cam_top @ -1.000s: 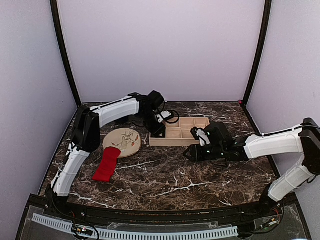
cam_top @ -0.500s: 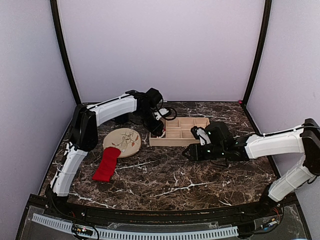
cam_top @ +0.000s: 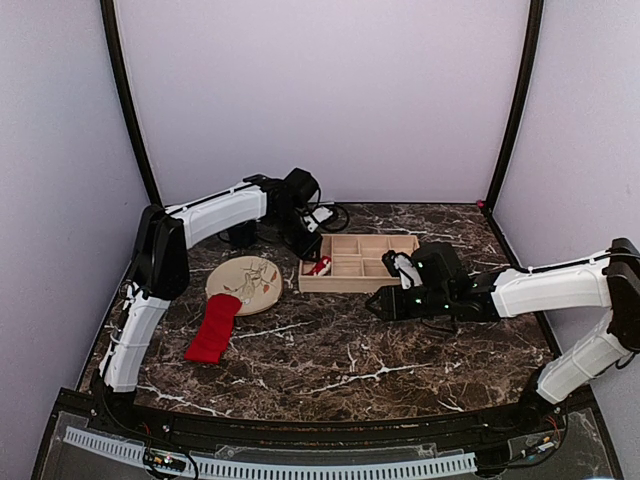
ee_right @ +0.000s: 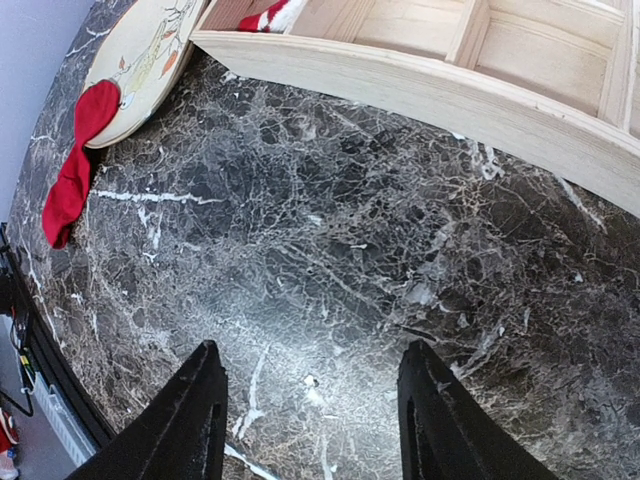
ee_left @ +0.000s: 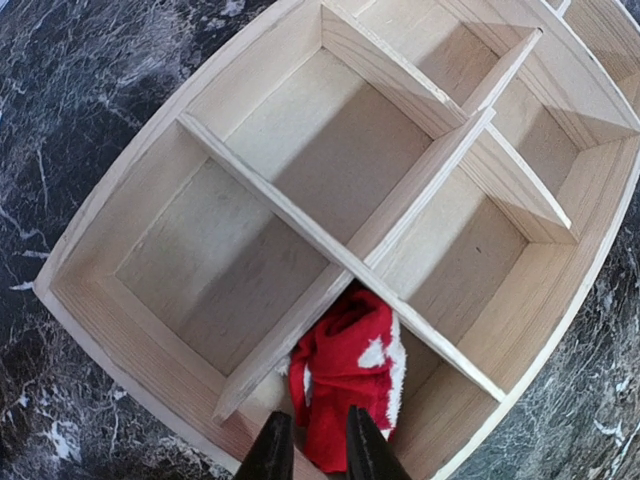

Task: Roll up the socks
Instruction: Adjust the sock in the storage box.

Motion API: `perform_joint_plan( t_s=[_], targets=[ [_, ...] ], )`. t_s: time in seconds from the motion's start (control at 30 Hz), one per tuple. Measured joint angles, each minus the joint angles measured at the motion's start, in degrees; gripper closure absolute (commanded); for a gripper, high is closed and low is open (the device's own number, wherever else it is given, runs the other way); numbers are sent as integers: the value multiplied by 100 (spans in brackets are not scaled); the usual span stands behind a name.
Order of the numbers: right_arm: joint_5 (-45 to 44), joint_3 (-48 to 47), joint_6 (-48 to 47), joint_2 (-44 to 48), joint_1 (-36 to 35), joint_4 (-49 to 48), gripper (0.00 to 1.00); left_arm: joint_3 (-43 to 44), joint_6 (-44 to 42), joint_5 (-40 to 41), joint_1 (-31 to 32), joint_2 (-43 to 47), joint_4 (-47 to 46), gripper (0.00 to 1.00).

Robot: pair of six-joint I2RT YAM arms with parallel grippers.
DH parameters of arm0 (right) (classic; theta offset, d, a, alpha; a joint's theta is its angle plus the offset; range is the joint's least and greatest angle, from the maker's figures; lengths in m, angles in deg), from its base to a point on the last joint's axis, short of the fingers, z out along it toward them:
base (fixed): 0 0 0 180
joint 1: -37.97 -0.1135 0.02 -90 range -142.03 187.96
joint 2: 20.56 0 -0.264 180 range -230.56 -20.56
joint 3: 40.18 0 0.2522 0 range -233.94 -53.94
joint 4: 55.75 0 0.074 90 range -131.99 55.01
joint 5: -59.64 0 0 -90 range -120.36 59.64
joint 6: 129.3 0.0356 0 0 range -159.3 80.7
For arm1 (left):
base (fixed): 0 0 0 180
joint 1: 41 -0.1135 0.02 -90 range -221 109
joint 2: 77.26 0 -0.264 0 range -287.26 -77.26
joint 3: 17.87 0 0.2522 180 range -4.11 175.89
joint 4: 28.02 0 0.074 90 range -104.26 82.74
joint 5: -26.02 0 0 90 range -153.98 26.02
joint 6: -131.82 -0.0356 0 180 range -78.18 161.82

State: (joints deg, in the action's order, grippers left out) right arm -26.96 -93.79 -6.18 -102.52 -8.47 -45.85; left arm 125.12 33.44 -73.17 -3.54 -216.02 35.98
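Socks come first: we see two, both bright red. One is a small rolled bundle (ee_left: 345, 385) with white patches, lying in a compartment of the wooden divided tray (ee_left: 150, 330). In the left wrist view that compartment sits at the bottom centre of the frame, and in the top view it is at the tray's left end. The other sock (cam_top: 212, 328) lies flat as a long strip in the left half of the top view. Its upper end rests on the lower rim of the round beige patterned plate (cam_top: 250, 280) and the rest lies on the dark marble table (cam_top: 330, 350). The plate sits just left of the tray.

The left gripper (ee_left: 312, 455) hangs over the bundle at the bottom edge of its wrist view. Its two fingers stand close together with a narrow gap, and red fabric shows in that gap. We cannot tell whether they pinch the bundle or merely hover above it.

The right gripper (ee_right: 311, 350) is low over the marble in front of the tray, near the centre of the top view, pointing towards the left of the frame. Its jaws are spread wide with only tabletop between them. In its wrist view the tray's long side wall runs across the top of the frame, the bundle peeks over it at the upper left, and the plate and flat sock lie at the left edge
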Motion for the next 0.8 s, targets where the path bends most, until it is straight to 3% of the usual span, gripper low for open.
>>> perform_joint_plan(
  t_s=[0.27, 0.8],
  targets=[
    [2, 0, 13, 0, 0, -33, 53, -164, -11, -175, 0, 0, -236, 88],
    [4, 0, 13, 0, 0, -42, 55, -223, 9, -413, 0, -11, -505, 87]
  ],
)
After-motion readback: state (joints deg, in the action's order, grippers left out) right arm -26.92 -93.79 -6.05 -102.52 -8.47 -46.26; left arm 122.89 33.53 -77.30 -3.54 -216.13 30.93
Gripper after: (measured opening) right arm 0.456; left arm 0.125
